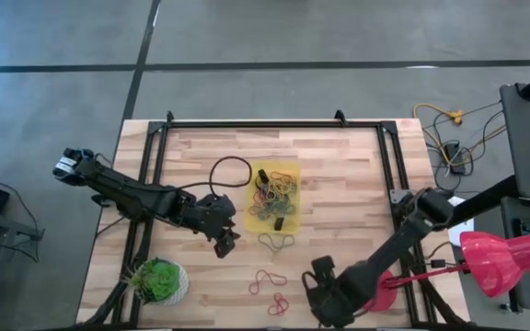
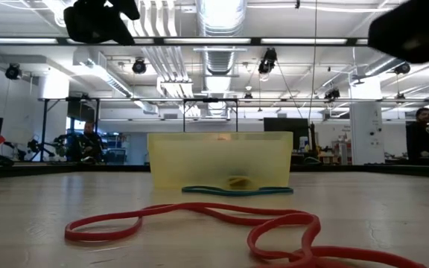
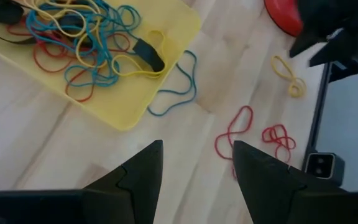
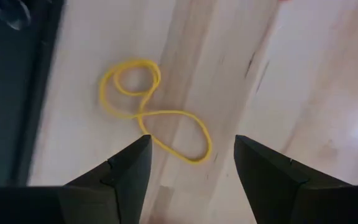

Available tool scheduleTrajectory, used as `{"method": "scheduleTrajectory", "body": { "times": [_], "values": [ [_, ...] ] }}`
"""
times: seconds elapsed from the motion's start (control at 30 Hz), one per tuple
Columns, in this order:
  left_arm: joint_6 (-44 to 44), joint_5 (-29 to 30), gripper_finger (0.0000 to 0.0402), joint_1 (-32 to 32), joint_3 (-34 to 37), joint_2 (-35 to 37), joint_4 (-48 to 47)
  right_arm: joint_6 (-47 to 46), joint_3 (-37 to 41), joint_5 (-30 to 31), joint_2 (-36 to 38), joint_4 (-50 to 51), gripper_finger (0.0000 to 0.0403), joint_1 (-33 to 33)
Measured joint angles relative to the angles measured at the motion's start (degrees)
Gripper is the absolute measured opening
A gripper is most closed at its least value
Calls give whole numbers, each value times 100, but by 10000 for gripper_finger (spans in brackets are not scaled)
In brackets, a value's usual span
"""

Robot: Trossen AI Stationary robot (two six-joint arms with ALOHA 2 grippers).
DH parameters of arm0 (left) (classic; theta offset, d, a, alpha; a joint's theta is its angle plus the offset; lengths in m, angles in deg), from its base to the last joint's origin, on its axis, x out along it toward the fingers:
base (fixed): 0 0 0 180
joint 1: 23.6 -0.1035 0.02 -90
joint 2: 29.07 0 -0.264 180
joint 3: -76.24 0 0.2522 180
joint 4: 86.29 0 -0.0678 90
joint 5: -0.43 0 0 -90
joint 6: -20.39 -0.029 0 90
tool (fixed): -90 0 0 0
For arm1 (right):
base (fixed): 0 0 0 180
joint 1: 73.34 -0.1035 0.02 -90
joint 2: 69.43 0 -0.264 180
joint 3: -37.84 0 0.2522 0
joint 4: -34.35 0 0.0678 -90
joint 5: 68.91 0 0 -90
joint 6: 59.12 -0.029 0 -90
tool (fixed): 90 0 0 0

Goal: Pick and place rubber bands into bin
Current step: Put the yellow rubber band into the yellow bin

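At the table's [image 1: 339, 165] near edge the right gripper [image 4: 191, 163] hangs with its jaws wide and empty over a loose yellow band [image 4: 151, 112] twisted into a figure 8, apparently lined up to straddle it for a pick. Slightly farther in, 2 red bands [image 1: 268, 280] lie flat near that edge, with a blue-grey band [image 1: 277, 242] touching the bin's [image 1: 294, 167] near end. The left gripper [image 3: 197, 163], also wide and empty, hovers beside the bin, whose long axis runs from the near edge toward the far edge and which already holds a tangle of bands.

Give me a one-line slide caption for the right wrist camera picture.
Open right gripper above a twisted yellow rubber band lying on the wooden table.
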Motion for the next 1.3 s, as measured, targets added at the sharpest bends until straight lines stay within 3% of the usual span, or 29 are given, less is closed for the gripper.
{"method": "scheduleTrajectory", "body": {
  "times": [0.4, 0.67, 1.07, 1.23, 1.3],
  "values": [
    [33, -97, 178, 4, 0, -2, 103, 96, -95, -7, -727, -69, 205, 9],
    [160, -101, 178, 9, 1, -2, 101, 1168, -106, -31, -827, -643, 136, 80],
    [168, -149, 178, 18, 2, -2, 95, 1360, -116, -463, -1085, -708, 21, 520],
    [168, -217, 178, 42, 2, -4, 92, 892, -80, -153, -915, -498, 9, 691],
    [168, -219, 178, 42, 2, -4, 88, 609, -66, 309, -764, -213, 8, 713]
  ]
}}
